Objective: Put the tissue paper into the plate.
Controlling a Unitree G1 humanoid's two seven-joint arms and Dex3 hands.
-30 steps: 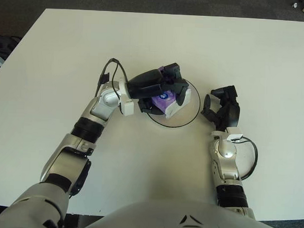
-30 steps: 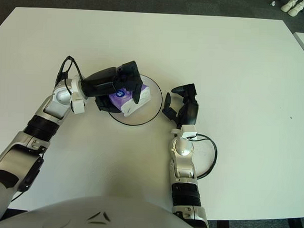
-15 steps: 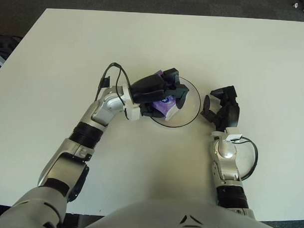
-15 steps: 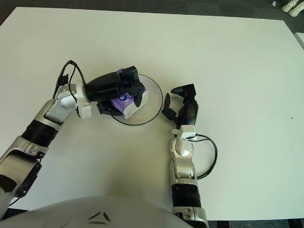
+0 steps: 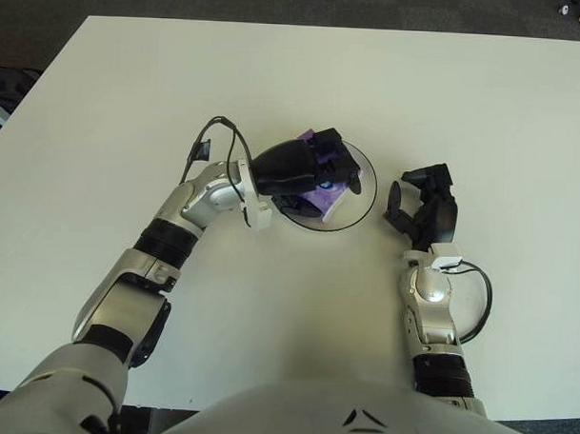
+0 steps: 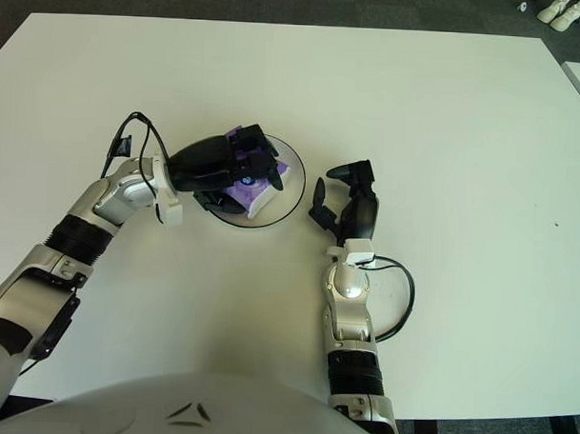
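so, what we see, line by line:
table: our white table [image 5: 484,109] fills most of the view, with dark floor past its far edge.
plate: a clear round plate [image 5: 366,172] with a dark rim lies near the middle of the table, a little to the left of our right hand.
tissue pack: the purple and white tissue pack [image 5: 325,188] sits within the plate's rim, tilted, mostly covered from above by our left hand; we cannot tell whether it rests flat on the plate.
left hand: our left hand [image 5: 301,166] reaches in from the near left and lies over the plate, its dark fingers [image 5: 341,164] curled around the tissue pack and opening to let it go.
right hand: our right hand [image 5: 426,206] stands upright on the table just right of the plate, apart from it, fingers loosely spread and holding nothing.
cables: a thin black cable [image 5: 216,138] loops up from the left wrist; another black cable [image 5: 477,304] curls on the table beside the right forearm.
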